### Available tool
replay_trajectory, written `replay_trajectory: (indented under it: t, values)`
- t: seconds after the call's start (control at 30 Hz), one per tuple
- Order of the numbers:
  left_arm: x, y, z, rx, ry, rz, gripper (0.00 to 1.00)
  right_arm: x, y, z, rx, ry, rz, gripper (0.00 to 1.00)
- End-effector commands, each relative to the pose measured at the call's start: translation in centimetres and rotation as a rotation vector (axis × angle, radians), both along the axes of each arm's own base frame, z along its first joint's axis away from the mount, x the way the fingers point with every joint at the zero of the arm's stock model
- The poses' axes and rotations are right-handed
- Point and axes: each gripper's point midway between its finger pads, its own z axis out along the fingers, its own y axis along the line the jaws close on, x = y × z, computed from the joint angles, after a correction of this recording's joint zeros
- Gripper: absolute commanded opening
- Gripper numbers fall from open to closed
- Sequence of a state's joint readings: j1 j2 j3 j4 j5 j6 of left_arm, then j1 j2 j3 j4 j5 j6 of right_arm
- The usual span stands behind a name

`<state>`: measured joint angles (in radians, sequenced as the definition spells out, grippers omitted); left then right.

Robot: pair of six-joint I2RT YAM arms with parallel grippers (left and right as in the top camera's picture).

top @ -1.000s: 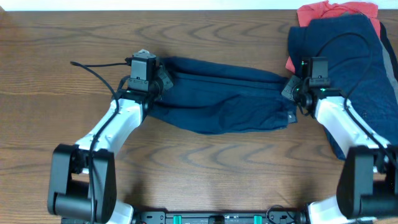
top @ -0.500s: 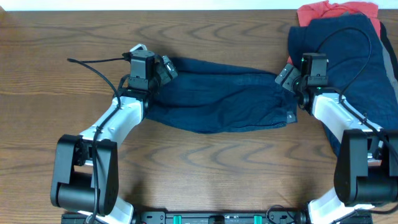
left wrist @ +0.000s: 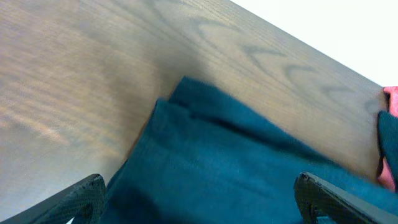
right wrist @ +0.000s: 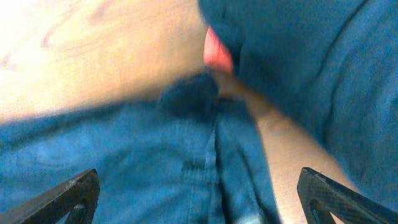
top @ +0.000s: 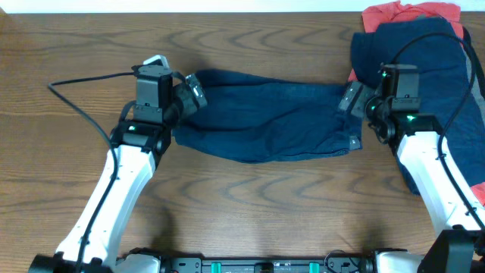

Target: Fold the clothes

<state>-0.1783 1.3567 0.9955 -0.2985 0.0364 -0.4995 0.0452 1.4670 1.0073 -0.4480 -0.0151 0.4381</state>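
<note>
A dark navy garment (top: 265,114) lies folded in a wide band across the middle of the table. My left gripper (top: 193,92) hovers open over its left end, the cloth (left wrist: 249,168) showing below and between the spread fingers (left wrist: 90,190). My right gripper (top: 350,98) hangs open over the right end, with the seamed navy fabric (right wrist: 155,155) beneath it and nothing held. At the far right, another navy garment (top: 413,53) is piled on a coral-red one (top: 409,11). The right wrist view shows a sliver of the coral-red garment (right wrist: 217,53).
The wooden table (top: 250,205) stretches bare in front of the garment. A black cable (top: 83,76) loops out to the left of the left arm. The pile of clothes lies under the right arm's cable at the table's right edge.
Both grippers opened and let go of the garment's ends. The left arm drew back to the left, and the right gripper rose. The garment lies flat.
</note>
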Motion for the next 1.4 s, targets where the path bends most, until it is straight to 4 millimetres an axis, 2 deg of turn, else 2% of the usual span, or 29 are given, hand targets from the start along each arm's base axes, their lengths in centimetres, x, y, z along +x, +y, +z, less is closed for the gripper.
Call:
replay_trajectory:
  t: [0.0, 0.23, 0.33, 0.43, 0.53, 0.67, 0.77, 0.83, 1.03, 1.17, 1.27, 1.37]
  values:
    - [-0.9, 0.6, -1.4, 0.038, 0.066, 0.003, 0.98, -1.3, 2.5, -1.0, 0.017, 0.071, 0.091, 0.99]
    - [-2.5, 0.4, -8.8, 0.102, 0.302, -0.058, 0.98, -4.9, 6.4, -5.7, 0.008, 0.294, 0.171, 0.92]
    - [-3.0, -0.6, -11.7, 0.116, 0.384, -0.13, 0.99, -6.3, 6.8, -7.6, 0.005, 0.385, 0.164, 0.86]
    - [-4.5, -1.1, -14.4, 0.136, 0.488, -0.158, 0.93, -7.7, 6.4, -9.3, 0.002, 0.48, 0.135, 0.79]
    - [-6.1, -1.1, -15.8, 0.15, 0.571, -0.168, 0.85, -8.9, 6.2, -10.1, -0.001, 0.545, 0.115, 0.79]
    - [-7.2, -0.7, -16.4, 0.162, 0.626, -0.167, 0.84, -9.2, 6.0, -10.4, -0.012, 0.561, 0.112, 0.81]
    - [-7.5, -0.7, -16.4, 0.162, 0.635, -0.167, 0.84, -8.1, 6.2, -10.2, -0.016, 0.513, 0.14, 0.82]
    - [-7.6, -0.6, -16.5, 0.163, 0.642, -0.167, 0.84, -6.4, 6.7, -9.7, -0.007, 0.443, 0.165, 0.83]
    - [-8.1, -0.5, -16.7, 0.165, 0.656, -0.168, 0.84, -0.4, 8.9, -6.0, 0.046, 0.199, 0.223, 0.86]
    - [-8.2, -0.5, -16.8, 0.166, 0.661, -0.168, 0.84, 3.2, 8.4, -4.7, -0.004, 0.045, 0.183, 0.89]
    - [-8.2, -0.5, -16.8, 0.166, 0.661, -0.168, 0.84, 4.8, 7.7, -5.6, -0.039, 0.009, 0.149, 0.9]
    - [-8.3, -0.5, -16.8, 0.166, 0.662, -0.168, 0.84, 5.3, 7.0, -8.1, -0.052, 0.041, 0.129, 0.88]
